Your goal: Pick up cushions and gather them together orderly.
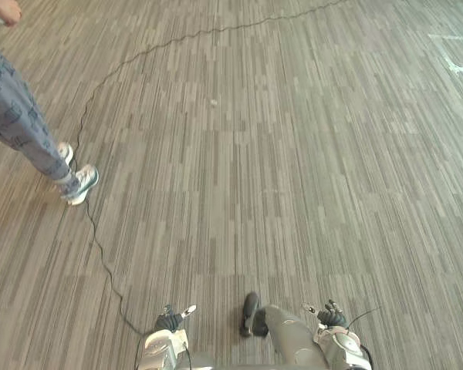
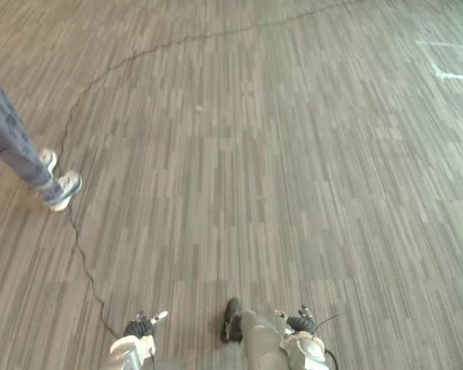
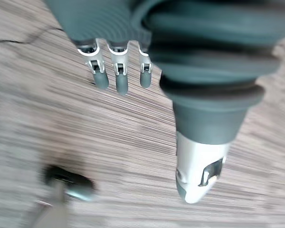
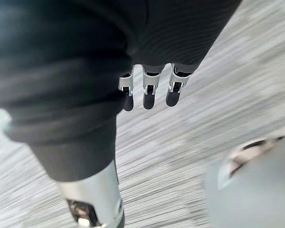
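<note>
Where the left eye view looks down, floor (image 1: 278, 154): carpet of narrow grey and brown stripes, running across the whole scene.
Person (image 1: 15, 116): stands on the floor at the robot's far left, in blue-grey patterned trousers (image 1: 8, 108) and white sneakers (image 1: 79, 183) set one just behind the other; a hand of theirs (image 1: 4, 9) is at the upper left corner.
Tape marks (image 1: 454, 63): pale lines on the carpet at the far right, well apart from the person.
Left robot hand (image 1: 171, 319): low at the near edge, hanging above the carpet.
Right robot hand (image 1: 332, 316): low at the near edge, to the right of the left one, also above the carpet.
Right eye view, same scene: person at the left, tape marks at the upper right, both robot hands at the near edge and well apart from the person.
Left wrist view, left robot hand: released; fingers (image 3: 119, 78) straight in a row, pointing forward above the carpet; thumb (image 3: 198, 173) straight and apart from them; nothing in its grasp.
Right wrist view, right robot hand: released; fingers (image 4: 149, 92) straight side by side over the carpet; thumb (image 4: 92, 199) apart from them; nothing in its grasp.
Cushions: where they lie cannot be told from these views.
</note>
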